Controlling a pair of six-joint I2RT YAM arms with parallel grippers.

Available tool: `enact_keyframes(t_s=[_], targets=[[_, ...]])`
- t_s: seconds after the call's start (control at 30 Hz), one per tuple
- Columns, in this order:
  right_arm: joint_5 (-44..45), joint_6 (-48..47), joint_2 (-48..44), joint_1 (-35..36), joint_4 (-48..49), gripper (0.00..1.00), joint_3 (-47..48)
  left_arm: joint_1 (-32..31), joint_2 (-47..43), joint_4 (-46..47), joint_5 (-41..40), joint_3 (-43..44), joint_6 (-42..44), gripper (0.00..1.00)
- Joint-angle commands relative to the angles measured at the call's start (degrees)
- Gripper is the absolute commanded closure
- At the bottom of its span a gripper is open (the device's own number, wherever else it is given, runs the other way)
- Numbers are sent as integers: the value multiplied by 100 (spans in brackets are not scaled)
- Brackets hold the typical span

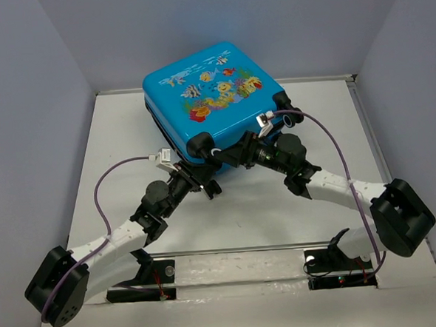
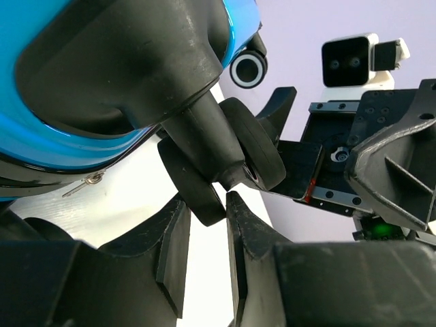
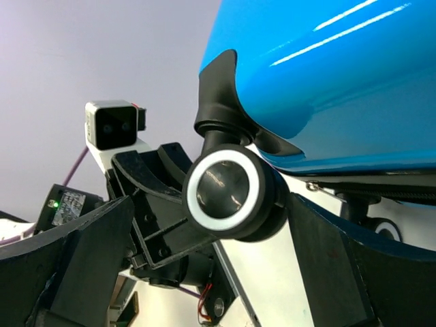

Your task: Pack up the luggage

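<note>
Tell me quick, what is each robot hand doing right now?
Left gripper: almost closed, pinching a wheel of the luggage.
Right gripper: open, fingers on both sides of the same wheel.

The luggage [image 1: 212, 97] lies closed, fish-print face up. It sits at upper centre of the top view, black wheels toward the bottom.

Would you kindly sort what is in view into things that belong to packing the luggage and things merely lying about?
Belongs to the job:
- suitcase, closed, fish print up
- its wheel, between the right end effector fingers
- left end effector, at the near wheel

Just lying about:
- nothing loose on the table; no items to pack in view
</note>
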Motion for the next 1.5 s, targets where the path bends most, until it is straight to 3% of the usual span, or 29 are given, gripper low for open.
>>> enact_keyframes(t_s=[0.0, 0.17, 0.3, 0.5, 0.77, 1.03, 1.17, 1.23, 1.27, 1.3, 1.43, 1.47], targets=[[-276, 63, 211, -7, 236, 0, 347, -25, -23, 1728, 504, -67, -37, 94], [-785, 414, 607, -7, 711, 0, 523, -25, 65, 2282, 671, -173, -46, 94], [-584, 484, 616, -7, 711, 0, 383, -34, 30, 2573, 776, -190, -46, 94], [-540, 458, 616, -7, 605, 0, 427, -25, -66, 2591, 820, -199, 24, 94], [-1532, 985, 1292, -7, 1272, 0, 866, -25, 179, 2722, 1646, 21, 156, 94], [-1472, 758, 1336, -7, 861, 2, 1138, -16, 136, 2424, 1928, 135, 305, 94], [-1384, 731, 1451, -7, 720, 17, 1270, -16, 30, 2205, 1858, 144, 376, 94], [-1357, 731, 1503, -7, 720, 40, 1288, -16, -22, 2108, 1814, 144, 393, 94], [-1305, 731, 1521, -7, 711, 44, 1288, -16, -66, 2038, 1788, 135, 411, 94], [-1252, 731, 1521, -7, 702, 57, 1253, -16, -206, 1819, 1744, 117, 472, 94], [-1120, 626, 1469, -7, 624, 73, 1227, -7, -961, 817, 1410, 12, 883, 77], [-1085, 573, 1451, -7, 493, 78, 1253, -16, -1416, 163, 1322, -58, 999, 74]])
